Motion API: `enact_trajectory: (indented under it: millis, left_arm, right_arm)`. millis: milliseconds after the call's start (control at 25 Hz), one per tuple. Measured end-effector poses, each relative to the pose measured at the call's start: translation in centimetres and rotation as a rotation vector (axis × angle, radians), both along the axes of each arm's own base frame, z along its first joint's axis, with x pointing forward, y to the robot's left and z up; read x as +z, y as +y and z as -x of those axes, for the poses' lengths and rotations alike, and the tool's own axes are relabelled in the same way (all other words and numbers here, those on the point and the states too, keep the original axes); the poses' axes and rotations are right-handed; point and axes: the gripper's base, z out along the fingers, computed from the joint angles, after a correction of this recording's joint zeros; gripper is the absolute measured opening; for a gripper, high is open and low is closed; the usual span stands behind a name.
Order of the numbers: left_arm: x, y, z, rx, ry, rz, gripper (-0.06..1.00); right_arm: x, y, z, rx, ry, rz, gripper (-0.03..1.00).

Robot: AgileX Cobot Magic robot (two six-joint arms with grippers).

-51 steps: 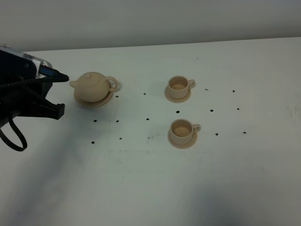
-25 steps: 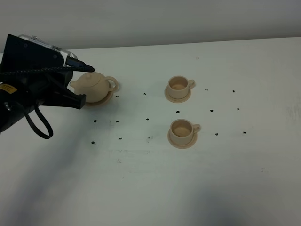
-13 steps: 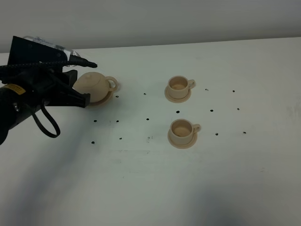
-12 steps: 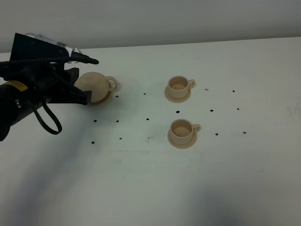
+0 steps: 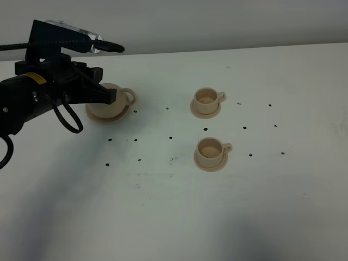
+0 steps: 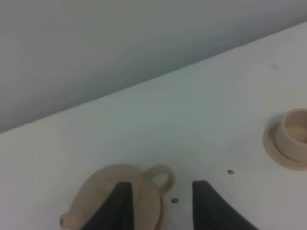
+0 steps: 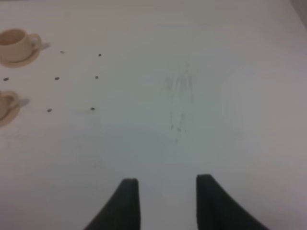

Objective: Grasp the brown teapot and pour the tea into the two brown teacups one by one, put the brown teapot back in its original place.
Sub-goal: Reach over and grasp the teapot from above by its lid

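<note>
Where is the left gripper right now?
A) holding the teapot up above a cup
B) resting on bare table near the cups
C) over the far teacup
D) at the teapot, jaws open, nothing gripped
D: the left gripper stands open at the brown teapot, whose loop handle shows below the fingers, and the pot sits on its wide saucer.

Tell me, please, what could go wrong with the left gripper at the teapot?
The left gripper is open with nothing between its fingers and one finger over the teapot; closing here would grip only air above the pot. A finger might push it off its saucer.
</note>
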Motion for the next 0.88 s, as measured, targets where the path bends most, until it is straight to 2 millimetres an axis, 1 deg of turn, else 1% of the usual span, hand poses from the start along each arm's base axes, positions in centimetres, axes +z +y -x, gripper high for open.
enact_trajectory:
  millis: [160, 360, 880]
  left_arm:
    - [-0.2, 0.3, -1.1, 0.035, 0.024, 0.028, 0.28]
    - [-0.2, 0.0, -2.7, 0.037, 0.038, 0.032, 0.28]
    - [-1.9, -1.2, -6.5, 0.025, 0.078, 0.014, 0.28]
  right_arm:
    - [0.0, 0.0, 0.0, 0.000, 0.000, 0.000, 0.31]
    - [0.0, 0.0, 0.0, 0.000, 0.000, 0.000, 0.31]
    - [0.0, 0.0, 0.0, 0.000, 0.000, 0.000, 0.31]
